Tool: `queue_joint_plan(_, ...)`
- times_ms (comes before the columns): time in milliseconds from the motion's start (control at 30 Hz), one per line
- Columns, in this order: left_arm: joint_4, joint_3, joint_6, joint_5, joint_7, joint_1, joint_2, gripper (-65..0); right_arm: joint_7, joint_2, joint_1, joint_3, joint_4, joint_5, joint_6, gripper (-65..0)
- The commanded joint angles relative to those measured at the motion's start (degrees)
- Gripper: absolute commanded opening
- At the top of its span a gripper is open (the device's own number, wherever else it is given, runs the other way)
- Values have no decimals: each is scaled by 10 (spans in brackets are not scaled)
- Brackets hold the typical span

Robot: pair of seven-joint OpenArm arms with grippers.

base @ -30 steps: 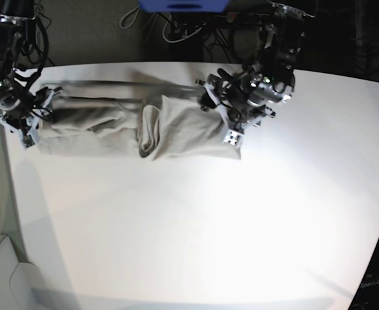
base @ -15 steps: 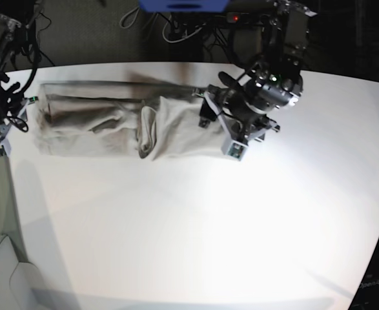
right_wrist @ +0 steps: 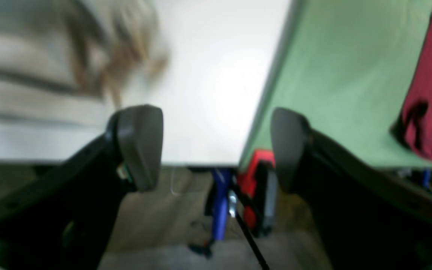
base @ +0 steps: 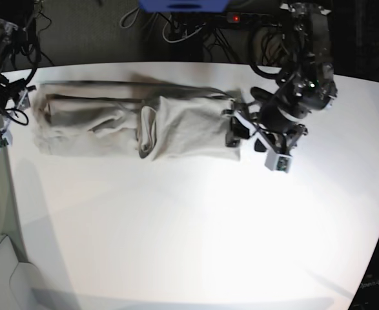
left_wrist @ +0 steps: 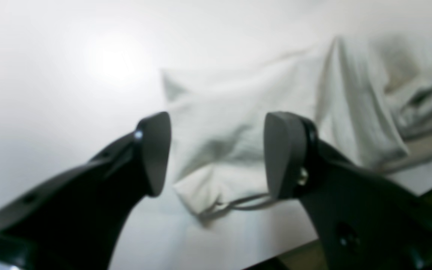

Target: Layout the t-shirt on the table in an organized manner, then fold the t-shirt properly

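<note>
Now the light grey-beige cotton t-shirt (base: 134, 126) lies as a long, rumpled band across the far part of the glossy white bench (base: 189, 226), running from about 9 o'clock to just past 12 in the base view, with a bunched fold near its middle. Both arms stand off the cloth: the left pincer (left_wrist: 216, 153) hangs just beyond the shirt's end at about 2 o'clock, jaws parted with a clear gap and nothing between them, a hem corner and a loose thread showing below. The right pincer (right_wrist: 216, 146) sits off the bench's 9 o'clock edge, jaws spread wide and empty, the shirt's end blurred at its upper left. By my reading, the shirt is folded lengthwise into a strip and both ends are let go, so the crosswise fold is likely next. That calls for each pincer to come down on a corner of one short end, pinch all layers, and carry it over evenly without dragging the strip askew.
</note>
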State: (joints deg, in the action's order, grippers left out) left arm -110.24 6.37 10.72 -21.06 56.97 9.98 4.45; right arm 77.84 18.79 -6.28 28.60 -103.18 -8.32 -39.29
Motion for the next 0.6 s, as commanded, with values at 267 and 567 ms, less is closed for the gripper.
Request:
queue_joint_plan(267,51,29,-2,-38,-8,-11,17,-266,-4,-35,25,24,-51,-3,-7,-190)
queue_joint_plan(567,76,32,-2,-33,-8,-44,18,-266,-3,-78,53,49,-50,-3,-7,-190)
